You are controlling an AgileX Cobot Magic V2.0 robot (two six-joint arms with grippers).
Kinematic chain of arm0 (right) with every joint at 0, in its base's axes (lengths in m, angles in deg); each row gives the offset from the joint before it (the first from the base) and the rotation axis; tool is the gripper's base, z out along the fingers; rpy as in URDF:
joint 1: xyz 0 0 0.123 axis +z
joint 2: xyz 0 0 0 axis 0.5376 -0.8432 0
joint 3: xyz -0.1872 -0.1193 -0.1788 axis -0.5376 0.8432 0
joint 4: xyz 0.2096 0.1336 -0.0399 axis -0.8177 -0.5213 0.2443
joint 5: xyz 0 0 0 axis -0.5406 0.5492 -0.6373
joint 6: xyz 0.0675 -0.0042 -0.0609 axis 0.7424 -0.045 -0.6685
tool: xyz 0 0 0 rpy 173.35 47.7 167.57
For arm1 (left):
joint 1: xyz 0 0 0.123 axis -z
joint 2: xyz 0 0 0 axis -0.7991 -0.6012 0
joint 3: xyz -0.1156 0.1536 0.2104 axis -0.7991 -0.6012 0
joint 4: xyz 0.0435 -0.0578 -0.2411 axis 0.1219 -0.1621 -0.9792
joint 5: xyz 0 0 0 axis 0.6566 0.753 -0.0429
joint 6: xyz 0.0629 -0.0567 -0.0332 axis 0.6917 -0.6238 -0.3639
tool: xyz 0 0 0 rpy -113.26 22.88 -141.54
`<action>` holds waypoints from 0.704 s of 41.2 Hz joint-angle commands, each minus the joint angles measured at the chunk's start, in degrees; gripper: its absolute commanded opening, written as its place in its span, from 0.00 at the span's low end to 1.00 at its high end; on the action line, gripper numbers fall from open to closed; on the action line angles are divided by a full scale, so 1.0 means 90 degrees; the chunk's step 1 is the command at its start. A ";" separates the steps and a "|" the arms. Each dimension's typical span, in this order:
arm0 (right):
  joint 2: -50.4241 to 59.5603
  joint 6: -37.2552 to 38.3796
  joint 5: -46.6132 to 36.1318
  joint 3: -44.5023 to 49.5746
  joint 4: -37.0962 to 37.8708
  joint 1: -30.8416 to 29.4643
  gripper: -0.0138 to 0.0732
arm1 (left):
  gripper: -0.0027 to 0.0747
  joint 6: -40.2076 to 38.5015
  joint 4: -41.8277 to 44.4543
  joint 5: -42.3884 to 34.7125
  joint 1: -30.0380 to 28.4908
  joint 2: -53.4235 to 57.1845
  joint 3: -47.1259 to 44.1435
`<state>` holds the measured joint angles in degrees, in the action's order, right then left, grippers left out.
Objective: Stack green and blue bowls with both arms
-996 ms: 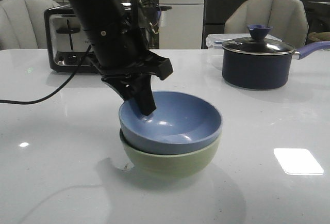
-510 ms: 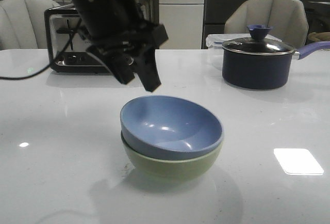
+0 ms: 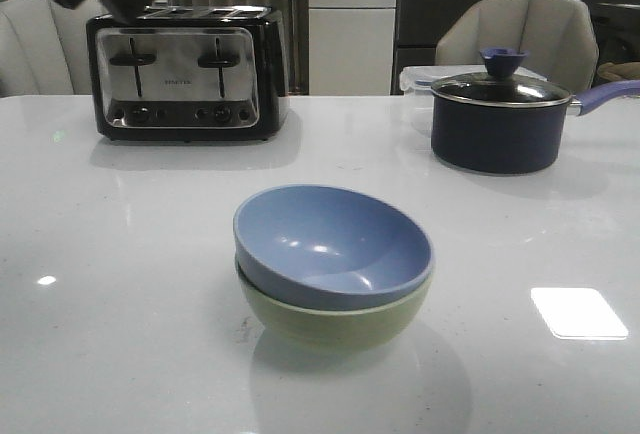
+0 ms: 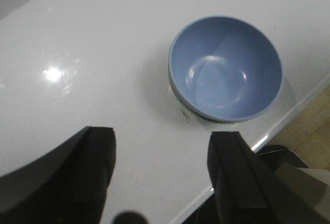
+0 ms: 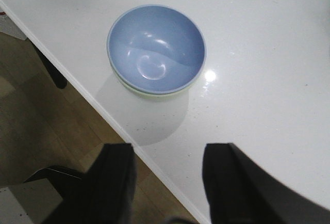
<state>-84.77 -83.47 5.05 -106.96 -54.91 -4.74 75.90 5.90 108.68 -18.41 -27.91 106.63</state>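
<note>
White tabletop (image 3: 120, 284) carries the blue bowl (image 3: 333, 245) nested inside the green bowl (image 3: 335, 316), with a toaster (image 3: 186, 74) and a lidded pot (image 3: 500, 119) behind. I see the left gripper (image 4: 162, 175) and the right gripper (image 5: 167, 182) both spread apart, empty, raised well above the stack.

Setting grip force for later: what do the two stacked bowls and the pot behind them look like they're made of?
Blue bowl and green bowl: matte, thick-rimmed, with only soft highlights, probably melamine or a similar plastic, though glazed ceramic is possible. Pot: dark enamelled or coated metal, with a shiny steel rim and what appears to be a glass lid.
</note>
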 commanded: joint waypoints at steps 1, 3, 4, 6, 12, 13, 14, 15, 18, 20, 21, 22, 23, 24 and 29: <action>0.0012 -0.0062 -0.0401 -0.0154 -0.0057 0.0002 0.65 | 0.63 -0.0185 0.0048 -0.0427 0.0017 0.0877 -0.0412; 0.0012 -0.0062 -0.0401 -0.0154 -0.0057 0.0002 0.65 | 0.63 -0.0399 0.0205 -0.0474 0.0017 0.1244 -0.0697; 0.0012 -0.0062 -0.0401 -0.0154 -0.0057 0.0002 0.65 | 0.63 -0.0459 0.0307 -0.0472 0.0017 0.1438 -0.0849; 0.0012 -0.0062 -0.0401 -0.0154 -0.0057 0.0002 0.65 | 0.63 -0.0843 0.0569 -0.0446 0.0017 0.1770 -0.1098; 0.0012 -0.0062 -0.0406 -0.0154 -0.0057 0.0002 0.65 | 0.63 -0.1512 0.1142 -0.0458 0.0017 0.2610 -0.1768; 0.0012 -0.0062 -0.0406 -0.0154 -0.0057 0.0002 0.65 | 0.63 -0.1569 0.1191 -0.0489 0.0017 0.2727 -0.1857; 0.0012 -0.0062 -0.0406 -0.0154 -0.0057 0.0002 0.65 | 0.63 -0.1587 0.1191 -0.0510 0.0017 0.2871 -0.1967; 0.0012 -0.0062 -0.0399 -0.0154 -0.0057 0.0002 0.65 | 0.63 -0.1587 0.1191 -0.0568 0.0017 0.2968 -0.2071; 0.0012 -0.0062 -0.0406 -0.0154 -0.0057 0.0002 0.65 | 0.63 -0.1587 0.1191 -0.0696 0.0017 0.3262 -0.2297; 0.0012 -0.0062 -0.0406 -0.0154 -0.0057 0.0002 0.65 | 0.63 -0.1587 0.1191 -0.0768 0.0017 0.3379 -0.2419; 0.0012 -0.0062 -0.0406 -0.0154 -0.0057 0.0002 0.65 | 0.62 -0.1587 0.1191 -0.0789 0.0017 0.3406 -0.2461; 0.0012 -0.0062 -0.0400 -0.0154 -0.0057 0.0002 0.65 | 0.62 -0.1587 0.1191 -0.0799 0.0017 0.3419 -0.2496; 0.0012 -0.0062 -0.0400 -0.0154 -0.0057 0.0002 0.65 | 0.62 -0.1587 0.1191 -0.0813 0.0017 0.3431 -0.2521; 0.0012 -0.0062 -0.0394 -0.0154 -0.0057 0.0002 0.65 | 0.61 -0.1587 0.1191 -0.0813 0.0017 0.3431 -0.2522; 0.0012 -0.0062 -0.0382 -0.0154 -0.0057 0.0002 0.60 | 0.47 -0.1587 0.1191 -0.0928 0.0017 0.3431 -0.2522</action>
<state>-84.77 -83.47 5.05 -106.96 -54.91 -4.74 62.28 16.30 105.66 -18.41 2.90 82.42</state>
